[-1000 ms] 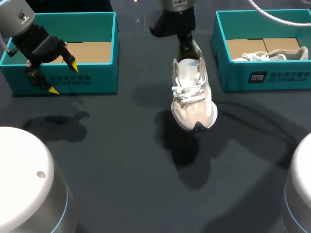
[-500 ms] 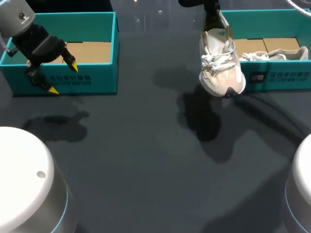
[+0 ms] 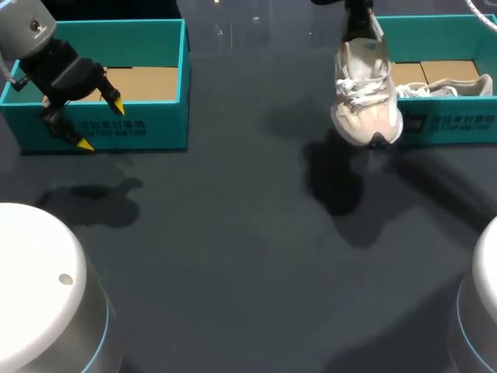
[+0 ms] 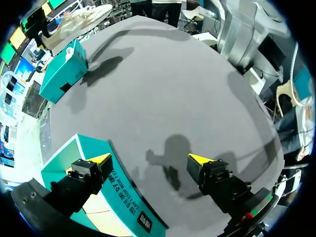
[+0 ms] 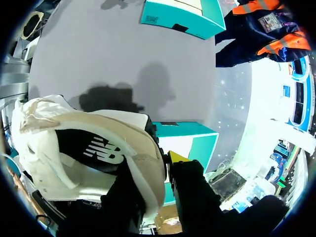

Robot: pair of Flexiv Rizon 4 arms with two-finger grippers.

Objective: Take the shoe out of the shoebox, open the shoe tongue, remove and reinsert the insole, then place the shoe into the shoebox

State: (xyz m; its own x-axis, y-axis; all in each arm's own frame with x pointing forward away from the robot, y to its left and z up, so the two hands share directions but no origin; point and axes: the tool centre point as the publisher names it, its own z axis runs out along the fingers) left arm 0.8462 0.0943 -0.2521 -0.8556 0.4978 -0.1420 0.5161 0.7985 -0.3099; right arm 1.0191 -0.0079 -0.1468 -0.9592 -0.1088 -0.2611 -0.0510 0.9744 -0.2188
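Our right tool [image 5: 162,165] clamps the shoe [image 3: 363,93] by its heel, toe hanging clear before the far-right shoebox [image 3: 450,124]; left tool [image 4: 149,159] gapes empty.

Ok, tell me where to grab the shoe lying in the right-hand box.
Probably across its middle, from straight above: the shoe lies low and lengthwise along the front wall of its shoebox, so the walls block side approaches; which end is the heel is unclear.

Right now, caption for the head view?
Right gripper holds a cream laced sneaker before the right-hand teal cardboard shoebox; left gripper open.
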